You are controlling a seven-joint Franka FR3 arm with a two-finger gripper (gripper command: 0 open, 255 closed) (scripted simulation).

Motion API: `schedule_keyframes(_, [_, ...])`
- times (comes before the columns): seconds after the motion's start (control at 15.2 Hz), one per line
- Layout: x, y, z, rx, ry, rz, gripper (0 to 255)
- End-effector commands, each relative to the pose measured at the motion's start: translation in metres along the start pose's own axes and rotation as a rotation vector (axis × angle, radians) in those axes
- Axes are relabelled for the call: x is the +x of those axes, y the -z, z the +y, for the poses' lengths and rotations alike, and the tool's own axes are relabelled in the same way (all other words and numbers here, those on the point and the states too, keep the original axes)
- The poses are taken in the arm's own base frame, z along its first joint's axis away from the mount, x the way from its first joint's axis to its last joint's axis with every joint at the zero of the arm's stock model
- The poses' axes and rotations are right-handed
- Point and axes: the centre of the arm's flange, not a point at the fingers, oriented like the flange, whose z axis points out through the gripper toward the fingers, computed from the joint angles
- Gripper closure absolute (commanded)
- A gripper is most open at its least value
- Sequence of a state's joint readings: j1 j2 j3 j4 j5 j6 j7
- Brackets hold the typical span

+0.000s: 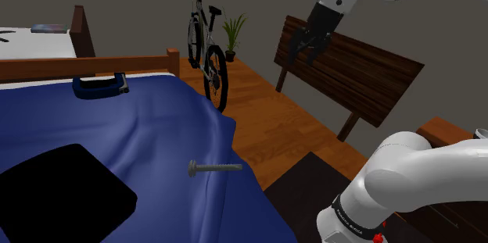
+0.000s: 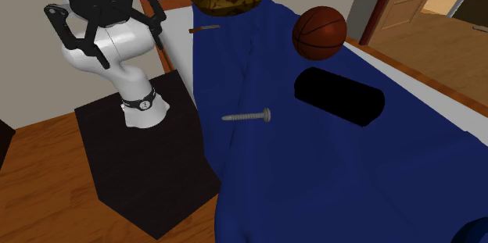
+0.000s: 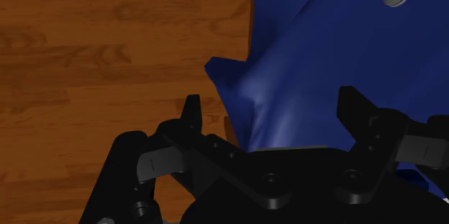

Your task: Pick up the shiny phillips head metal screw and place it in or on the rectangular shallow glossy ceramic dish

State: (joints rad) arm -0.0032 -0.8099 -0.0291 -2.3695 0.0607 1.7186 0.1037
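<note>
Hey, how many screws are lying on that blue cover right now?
1. The screw lies on the blue cover near the edge toward the stand, apart from the black dish. Others might be hidden in the cover's folds.

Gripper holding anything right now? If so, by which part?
Nothing held. The gripper has its fingers apart with nothing between them; the screw lies loose on the blue cover, clear of the fingers.
</note>
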Motion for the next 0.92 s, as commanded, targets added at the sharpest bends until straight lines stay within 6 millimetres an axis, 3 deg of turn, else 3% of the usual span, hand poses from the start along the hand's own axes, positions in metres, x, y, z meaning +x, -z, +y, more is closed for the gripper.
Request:
schedule_keyframes(0.0, [0.0,0.0,0.0,0.0,0.0,0.0,0])
schedule_keyframes(0.86, [-0.029,-0.139,-0.104,-0.037,0.242,0.036,0])
